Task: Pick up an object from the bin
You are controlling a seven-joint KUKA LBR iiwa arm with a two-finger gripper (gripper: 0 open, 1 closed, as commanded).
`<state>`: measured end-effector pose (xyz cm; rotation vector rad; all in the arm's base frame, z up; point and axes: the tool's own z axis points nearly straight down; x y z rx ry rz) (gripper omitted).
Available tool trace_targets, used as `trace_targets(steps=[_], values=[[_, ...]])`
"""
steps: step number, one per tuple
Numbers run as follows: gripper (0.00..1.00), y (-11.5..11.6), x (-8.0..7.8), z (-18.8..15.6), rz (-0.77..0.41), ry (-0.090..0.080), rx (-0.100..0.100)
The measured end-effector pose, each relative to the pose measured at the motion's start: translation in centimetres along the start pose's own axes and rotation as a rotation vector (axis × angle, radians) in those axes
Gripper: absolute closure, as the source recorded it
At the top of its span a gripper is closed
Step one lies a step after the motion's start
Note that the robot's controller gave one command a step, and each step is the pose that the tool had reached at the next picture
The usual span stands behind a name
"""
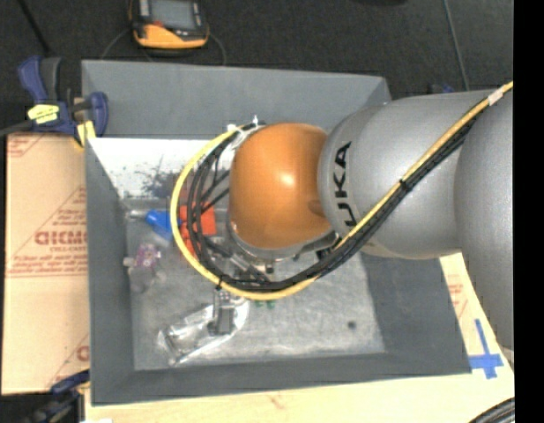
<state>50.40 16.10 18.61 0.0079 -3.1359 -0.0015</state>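
Gripper (224,314) low in bin (254,95), twd lower-left corner.
Over clear plastic piece (189,336); whether open or closed can't tell.

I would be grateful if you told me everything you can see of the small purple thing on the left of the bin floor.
The small purple thing looks like pale, see-through plastic with a purple tint, lumpy in shape. Its parts are too small to tell. It lies loose on the grey floor of the bin, near the left wall, just below a blue thing and apart from it. Only the floor touches it.
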Motion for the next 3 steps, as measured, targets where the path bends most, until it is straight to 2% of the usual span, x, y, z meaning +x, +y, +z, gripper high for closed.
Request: trace_targets(steps=[1, 2, 3], values=[[0.00, -2.9, -0.6, 10.5, -0.099, -0.001, 0.002], [1.00, -2.5, -0.7, 10.1, -0.100, -0.007, -0.004], [1.00, -1.0, 0.7, -8.5, -0.108, -0.014, 0.001]])
